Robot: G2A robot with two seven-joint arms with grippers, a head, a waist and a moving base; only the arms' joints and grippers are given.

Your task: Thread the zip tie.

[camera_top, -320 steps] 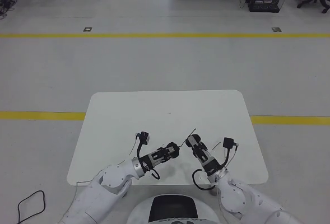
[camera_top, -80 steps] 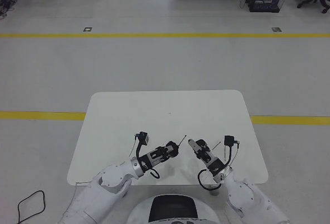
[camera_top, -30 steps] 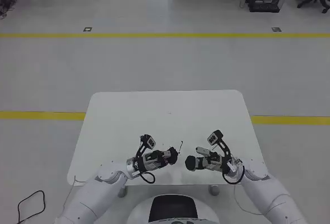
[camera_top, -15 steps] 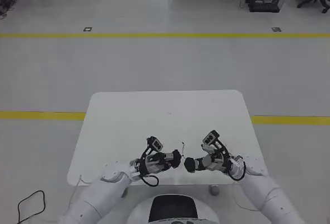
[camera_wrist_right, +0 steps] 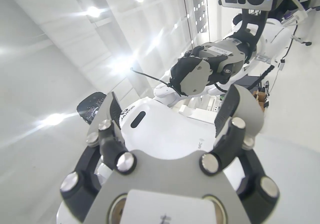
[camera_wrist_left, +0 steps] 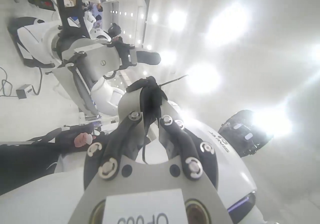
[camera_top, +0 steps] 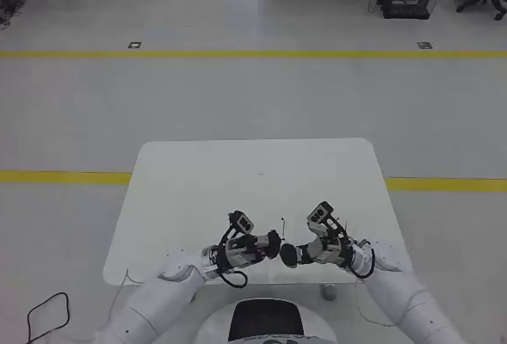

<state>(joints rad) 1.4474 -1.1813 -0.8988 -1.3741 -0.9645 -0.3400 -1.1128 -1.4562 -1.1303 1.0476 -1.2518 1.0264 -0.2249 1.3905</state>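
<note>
One zip tie [camera_wrist_left: 175, 79], pinched in left jaws (right jaws apart)

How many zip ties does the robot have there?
1. The black zip tie is pinched in the shut left gripper, its thin tail sticking out near the open, empty right gripper. Part of it is hidden in that grip.

The zip tie [camera_wrist_left: 175, 79] is thin and black. The left hand [camera_wrist_left: 147, 92] is grey with black parts and shiny silver screws. The right hand [camera_wrist_right: 175, 100] is grey and black too, and its black pads [camera_wrist_right: 223, 112] have little stripes. The tabletop [camera_top: 253, 163] is plain white. The floor [camera_top: 253, 95] is pale grey with two yellow lines.
</note>
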